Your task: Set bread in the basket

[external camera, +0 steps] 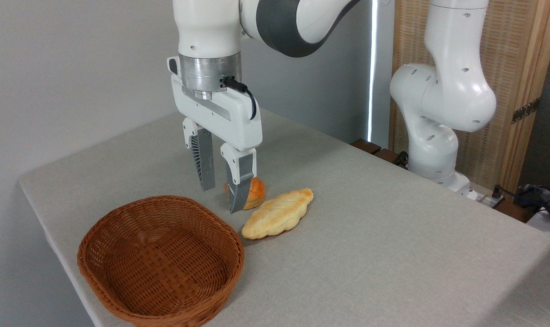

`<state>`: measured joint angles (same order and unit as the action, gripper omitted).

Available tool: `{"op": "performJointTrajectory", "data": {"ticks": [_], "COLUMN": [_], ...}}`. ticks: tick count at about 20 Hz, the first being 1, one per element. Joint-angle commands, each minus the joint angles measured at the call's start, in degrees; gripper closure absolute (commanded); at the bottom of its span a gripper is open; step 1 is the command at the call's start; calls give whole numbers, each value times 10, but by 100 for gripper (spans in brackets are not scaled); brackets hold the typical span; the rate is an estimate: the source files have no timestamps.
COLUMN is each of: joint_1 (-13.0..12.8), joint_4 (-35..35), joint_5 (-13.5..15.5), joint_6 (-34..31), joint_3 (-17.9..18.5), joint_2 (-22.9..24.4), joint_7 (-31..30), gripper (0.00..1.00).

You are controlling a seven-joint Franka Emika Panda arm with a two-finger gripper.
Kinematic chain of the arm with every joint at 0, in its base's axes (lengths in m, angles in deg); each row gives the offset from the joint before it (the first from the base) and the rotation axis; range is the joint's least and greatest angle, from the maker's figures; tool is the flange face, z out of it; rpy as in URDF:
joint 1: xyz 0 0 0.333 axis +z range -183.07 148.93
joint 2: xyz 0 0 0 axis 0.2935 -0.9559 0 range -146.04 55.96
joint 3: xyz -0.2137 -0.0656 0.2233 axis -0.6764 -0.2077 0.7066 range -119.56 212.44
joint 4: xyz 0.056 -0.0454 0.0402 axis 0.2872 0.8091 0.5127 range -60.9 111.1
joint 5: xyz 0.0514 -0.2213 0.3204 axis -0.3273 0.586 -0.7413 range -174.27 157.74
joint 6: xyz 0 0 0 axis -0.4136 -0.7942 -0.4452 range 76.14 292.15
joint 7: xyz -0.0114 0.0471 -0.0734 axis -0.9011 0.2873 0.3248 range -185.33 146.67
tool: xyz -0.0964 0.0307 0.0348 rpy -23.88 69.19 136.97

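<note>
The bread, a small round orange-golden bun, sits on the grey table and is partly hidden behind my right finger. My gripper hangs open well above the table, with the bun showing beyond the right finger rather than between the fingers; whether it touches the bun I cannot tell. The basket, an oval reddish-brown wicker one, stands empty at the front left, just below and left of the gripper.
A longer pale yellow braided loaf lies right of the basket and next to the bun. The table's left edge falls off near the basket. The arm's white base stands at the back right.
</note>
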<state>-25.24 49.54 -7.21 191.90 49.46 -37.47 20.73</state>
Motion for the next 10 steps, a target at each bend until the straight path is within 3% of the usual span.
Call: {"op": "performJointTrajectory", "data": {"ticks": [1, 10], "joint_1": [-4, -4], "joint_4": [-7, -7], "joint_5": [8, 8], "joint_6": [-6, -6], "joint_3": [8, 18], "joint_2": [-1, 2], "joint_7": [8, 9], "gripper": [0, 0]}}
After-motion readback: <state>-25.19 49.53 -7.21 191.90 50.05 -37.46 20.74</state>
